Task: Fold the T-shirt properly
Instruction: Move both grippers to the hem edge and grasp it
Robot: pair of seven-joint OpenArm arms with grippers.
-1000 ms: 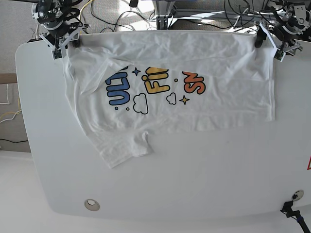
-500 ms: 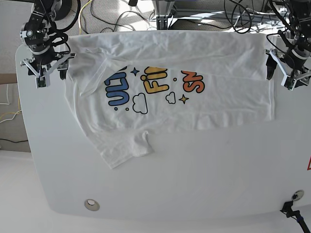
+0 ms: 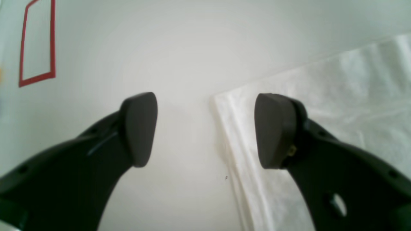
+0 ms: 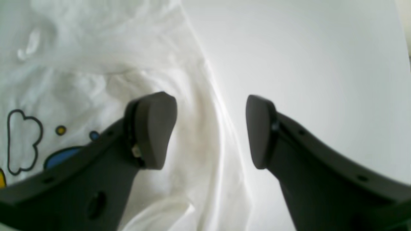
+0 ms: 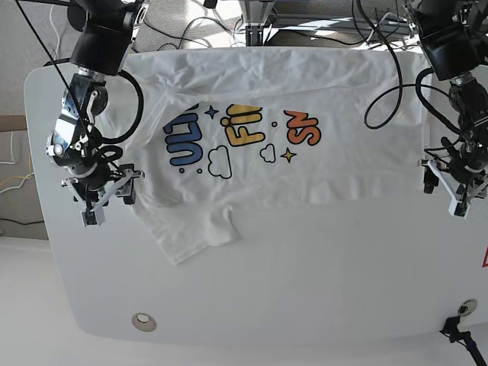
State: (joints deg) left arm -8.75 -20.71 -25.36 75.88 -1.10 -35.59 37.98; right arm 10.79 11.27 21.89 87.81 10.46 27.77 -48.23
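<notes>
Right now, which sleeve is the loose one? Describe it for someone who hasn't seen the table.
On the white table, find the T-shirt with bubble letters. Below the blue letters, a sleeve juts toward the table's near edge. It is the only part sticking out past the straight folded hem, beside the right gripper.

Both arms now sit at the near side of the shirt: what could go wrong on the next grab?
The left pincer straddles the T-shirt corner's stacked layers; it might pinch only the top one. The right pincer hangs over a rumpled edge, so a fold may trap wrinkles. The sleeve sticking out could stay untucked.
</notes>
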